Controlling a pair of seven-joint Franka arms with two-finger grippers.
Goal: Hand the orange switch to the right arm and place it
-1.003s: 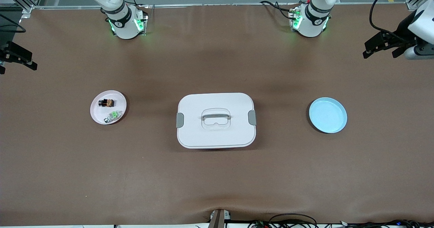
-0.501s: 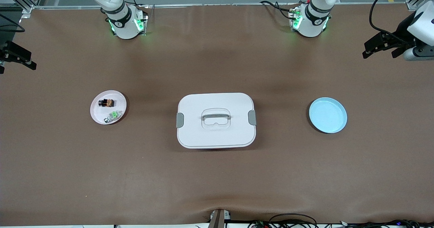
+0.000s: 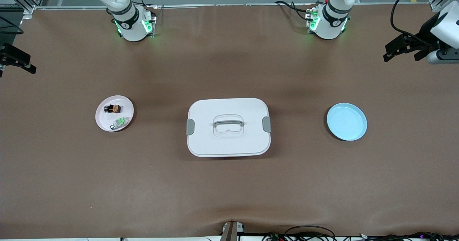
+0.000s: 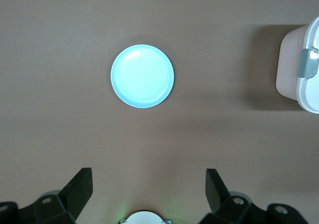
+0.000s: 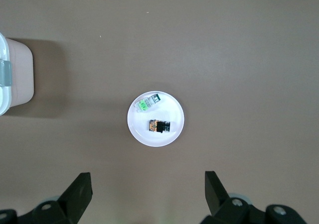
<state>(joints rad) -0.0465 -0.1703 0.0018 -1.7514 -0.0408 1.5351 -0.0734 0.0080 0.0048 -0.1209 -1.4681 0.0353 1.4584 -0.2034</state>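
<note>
Front view: both arms up high at the worktop's ends, nothing held. Right gripper hangs at the right arm's end; left gripper at the left arm's end.

Right wrist view: fingers spread wide, empty. Orange switch sits well below them, roughly centred between the two fingers, lying in a small white plate w/ a green switch just beside it, the two apart. Front view puts the orange switch farther from the camera than the green one, both on the same plate.

Left wrist view: fingers also spread wide, empty. Light blue plate lies well below, between the finger lines, nearer one finger. Same plate sits toward the left arm's end in the front view.

White lidded box w/ grey side clips and a top handle stands mid-worktop, between the two plates; its edge shows in both wrist views, off to the side of each finger pair.
</note>
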